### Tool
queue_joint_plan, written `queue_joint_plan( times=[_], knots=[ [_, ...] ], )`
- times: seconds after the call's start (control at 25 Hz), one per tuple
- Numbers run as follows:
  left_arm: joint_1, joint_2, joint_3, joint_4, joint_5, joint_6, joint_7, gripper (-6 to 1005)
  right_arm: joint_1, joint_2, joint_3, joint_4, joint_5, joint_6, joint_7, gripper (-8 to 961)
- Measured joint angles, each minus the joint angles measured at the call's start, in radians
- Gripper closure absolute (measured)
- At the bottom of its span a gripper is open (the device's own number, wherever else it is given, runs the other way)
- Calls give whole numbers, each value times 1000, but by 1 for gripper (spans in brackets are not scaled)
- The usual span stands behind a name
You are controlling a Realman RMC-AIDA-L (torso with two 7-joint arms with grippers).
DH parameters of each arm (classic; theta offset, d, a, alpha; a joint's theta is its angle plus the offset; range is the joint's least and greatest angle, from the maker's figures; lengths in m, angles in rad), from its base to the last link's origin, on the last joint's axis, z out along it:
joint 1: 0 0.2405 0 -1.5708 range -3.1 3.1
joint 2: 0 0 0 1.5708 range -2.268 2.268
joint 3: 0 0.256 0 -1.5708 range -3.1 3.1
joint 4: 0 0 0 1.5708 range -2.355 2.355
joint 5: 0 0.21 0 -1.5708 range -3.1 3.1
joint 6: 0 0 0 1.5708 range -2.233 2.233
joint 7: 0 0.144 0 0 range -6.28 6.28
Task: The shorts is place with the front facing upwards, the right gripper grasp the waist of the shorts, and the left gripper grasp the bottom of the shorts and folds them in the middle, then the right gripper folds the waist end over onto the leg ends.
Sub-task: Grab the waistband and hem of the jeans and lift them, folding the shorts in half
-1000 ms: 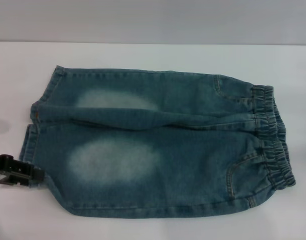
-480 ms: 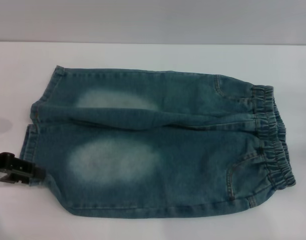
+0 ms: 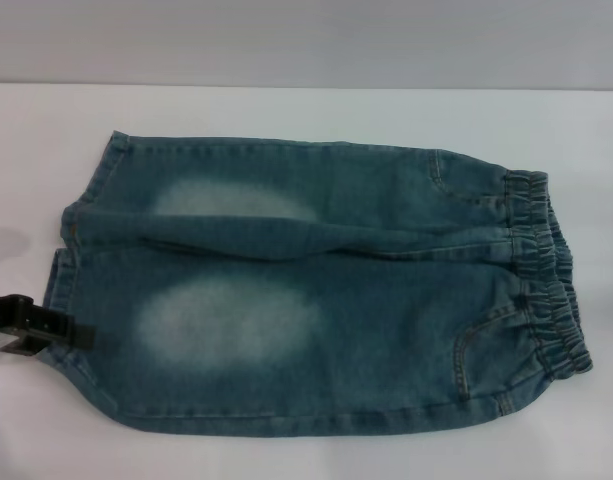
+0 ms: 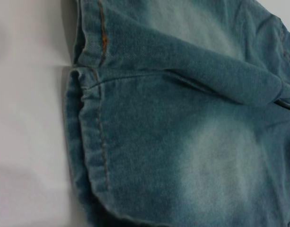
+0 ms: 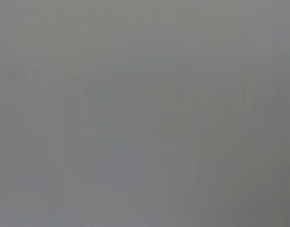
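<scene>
— Shorts [image 3: 326, 290] lie flat on the white table [image 3: 286, 110], front up. What are they made of?
— Blue-green denim with two pale faded ovals on the legs, curved pocket seams and orange-brown stitching. No label or writing can be read on them.
— Which way do they point?
— Their long axis runs across the table: the puckered elastic waist [image 3: 546, 280] is at the right end, and the leg ends [image 3: 71, 260], flat with straight stitched hems, are at the left end.
— And the grippers?
— The left gripper [image 3: 61, 335], black and slim, sits at the near corner of the leg ends, touching the hem. Whether its fingers are apart or together, I cannot tell. The right gripper is not visible.
— The left wrist camera?
— Close on the hem [image 4: 95, 142], thick and rolled, against the table.
</scene>
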Motion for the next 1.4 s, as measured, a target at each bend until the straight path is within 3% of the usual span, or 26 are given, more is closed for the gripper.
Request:
queue_joint_plan(
  times=[0.6,0.84,1.16,1.4],
  knots=[
    [20,-3,23,8,3,-6,12,588,-4,1,0,0,0,0,2,132],
    [24,-2,23,9,3,-25,13,794,-9,2,2,1,3,0,2,131],
    [26,-6,21,9,3,-56,6,965,-23,0,-2,3,-6,-1,44,132],
    [32,-12,13,9,-3,-74,13,962,-48,-14,-34,-31,-138,1,236,132]
  ],
)
